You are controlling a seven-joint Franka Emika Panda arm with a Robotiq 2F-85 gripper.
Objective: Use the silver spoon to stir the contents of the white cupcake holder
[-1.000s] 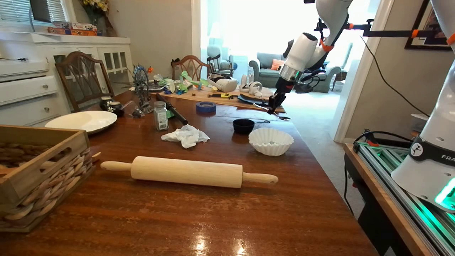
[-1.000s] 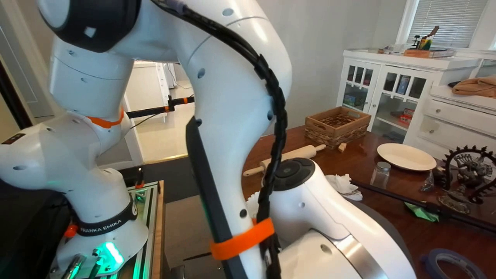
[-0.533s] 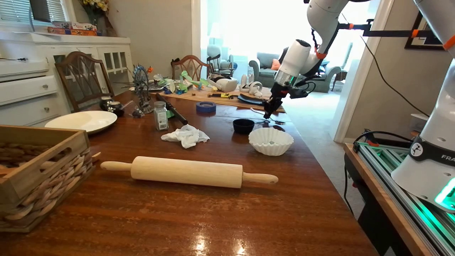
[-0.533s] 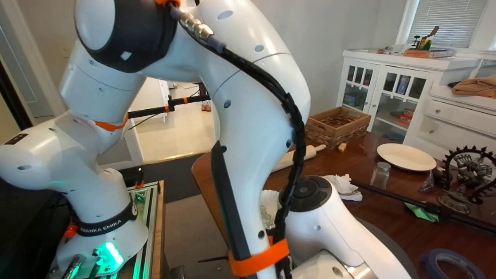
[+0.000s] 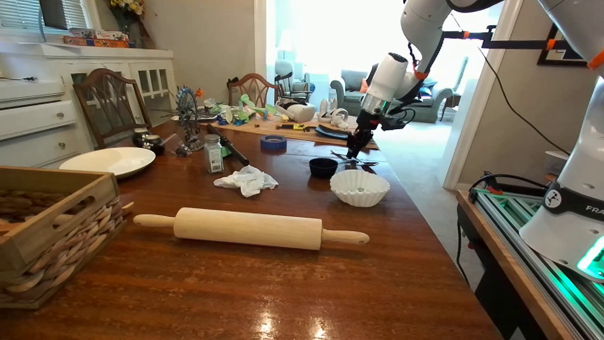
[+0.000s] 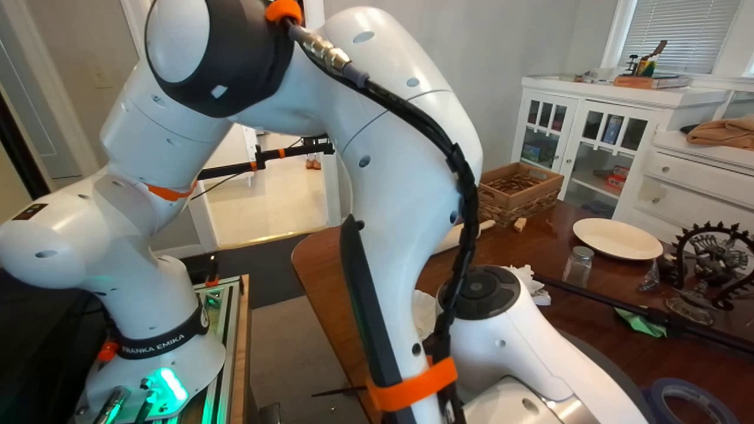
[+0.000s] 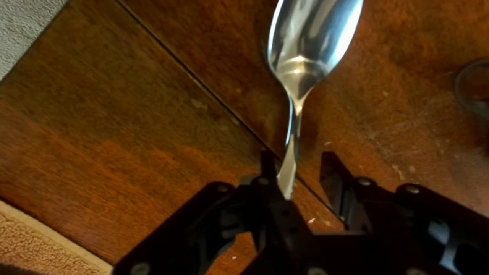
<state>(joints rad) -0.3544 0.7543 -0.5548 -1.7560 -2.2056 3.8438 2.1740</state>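
Lying in the upper middle of the wrist view, the silver spoon [image 7: 314,38] has its bowl cut off by the top edge and its handle running down between the fingers [image 7: 333,175] of the gripper [image 7: 298,156]. These stand moderately apart, with the handle close to the finger on the left of the frame and a gap on its other side; whether that finger touches it cannot be told. In an exterior view the spoon shows right of centre over the brown table [image 5: 264,288], the fingertips at its handle. Just below it in that frame the white cupcake holder [image 5: 360,193] sits upright, fluted, with something small and greenish showing at its middle. To its upper left, just beside it, stands the dark cup [image 5: 323,168]. The wooden rolling pin [image 5: 247,229] lies across the centre, lower down. Above the pin is a crumpled white tissue [image 5: 247,181], with a glass jar [image 5: 213,156] to its upper left and a roll of blue tape [image 5: 273,142] farther up. Toward the left edge are a wooden basket [image 5: 71,245] and, above it, a white plate [image 5: 111,159]. In an exterior view the robot arm [image 6: 400,171] fills the middle, hiding most of the white cupcake holder.
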